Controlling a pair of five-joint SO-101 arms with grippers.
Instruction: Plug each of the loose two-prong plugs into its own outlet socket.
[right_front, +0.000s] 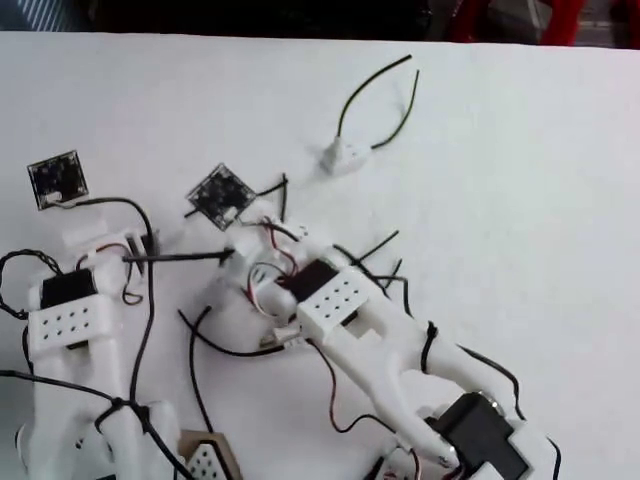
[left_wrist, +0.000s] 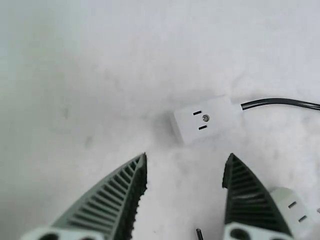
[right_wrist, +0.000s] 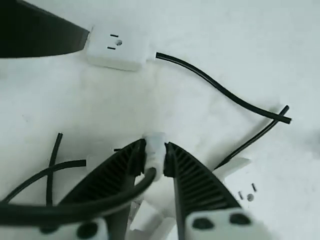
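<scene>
Starting with the high view, the black cable (right_front: 180, 257) of the outlet socket is seen as a nearly straight line on the white table (right_front: 520, 150), spanning the gap between the tips of the left arm (right_front: 70, 320) and the right arm (right_front: 340, 300). One black board (right_front: 57, 180) and a second board (right_front: 220, 195) lie beyond that cable. A white block (right_front: 340, 155) with two black leads lies farther beyond, well apart. Loose wires (right_front: 215, 345) are spread on the arms' side of the cable.

In the left wrist view, the left gripper (left_wrist: 186, 156) is held with its fingers apart and nothing between them. The outlet socket (left_wrist: 205, 119) lies just ahead of the fingertips, untouched. Its slotted face is turned up, and its long axis is in line with its cable. A second socket (left_wrist: 295, 212) is partly hidden behind one finger.

In the right wrist view, the right gripper (right_wrist: 155, 145) is clamped on the white plug (right_wrist: 154, 152). The plug's long axis runs along the fingers, its free end directed toward the outlet socket, with bare table between. The prongs cannot be made out. A dark finger (right_wrist: 40, 30) of the left gripper lies just beside the outlet socket, at the end opposite the cable.
</scene>
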